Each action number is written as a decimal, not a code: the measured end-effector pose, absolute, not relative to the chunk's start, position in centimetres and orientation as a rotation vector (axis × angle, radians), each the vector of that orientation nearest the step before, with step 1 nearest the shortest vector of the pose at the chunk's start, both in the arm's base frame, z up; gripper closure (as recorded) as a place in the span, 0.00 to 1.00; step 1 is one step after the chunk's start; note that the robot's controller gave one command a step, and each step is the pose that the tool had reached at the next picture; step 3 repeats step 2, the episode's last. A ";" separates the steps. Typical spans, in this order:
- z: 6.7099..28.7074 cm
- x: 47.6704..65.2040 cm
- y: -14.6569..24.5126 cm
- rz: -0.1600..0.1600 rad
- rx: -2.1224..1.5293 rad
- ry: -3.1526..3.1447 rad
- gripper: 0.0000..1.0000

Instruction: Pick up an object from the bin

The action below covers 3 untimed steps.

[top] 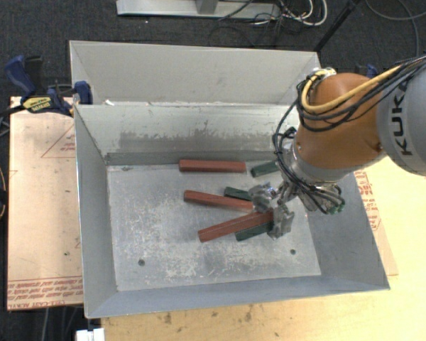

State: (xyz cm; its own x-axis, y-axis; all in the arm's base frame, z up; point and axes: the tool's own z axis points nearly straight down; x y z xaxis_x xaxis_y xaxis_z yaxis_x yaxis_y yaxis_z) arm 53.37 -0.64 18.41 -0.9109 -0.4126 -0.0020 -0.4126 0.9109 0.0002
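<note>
My gripper (273, 210) is low in the right half of the bin, over the right ends of a small cluster of bars. Directly under it lies a red-brown bar (227, 228), slanting up to the right, with a dark green bar (253, 233) along its right end. A second red-brown bar (214, 199) lies just above, pointing at the gripper. A short dark green bar (237, 192) rests beside that one. I cannot see anything held in the gripper.
A third red-brown bar (212, 165) lies flat near the bin's back wall, with another dark green piece (264, 168) to its right. The arm's orange cover and cables hang over the bin's right side. The bin's left half has bare floor.
</note>
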 end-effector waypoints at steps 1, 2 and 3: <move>18.4 53.4 -0.6 0.001 -0.664 3.069 1.00; 21.8 53.6 -1.3 0.002 -0.675 3.069 1.00; 21.8 53.6 -1.3 0.002 -0.675 3.069 1.00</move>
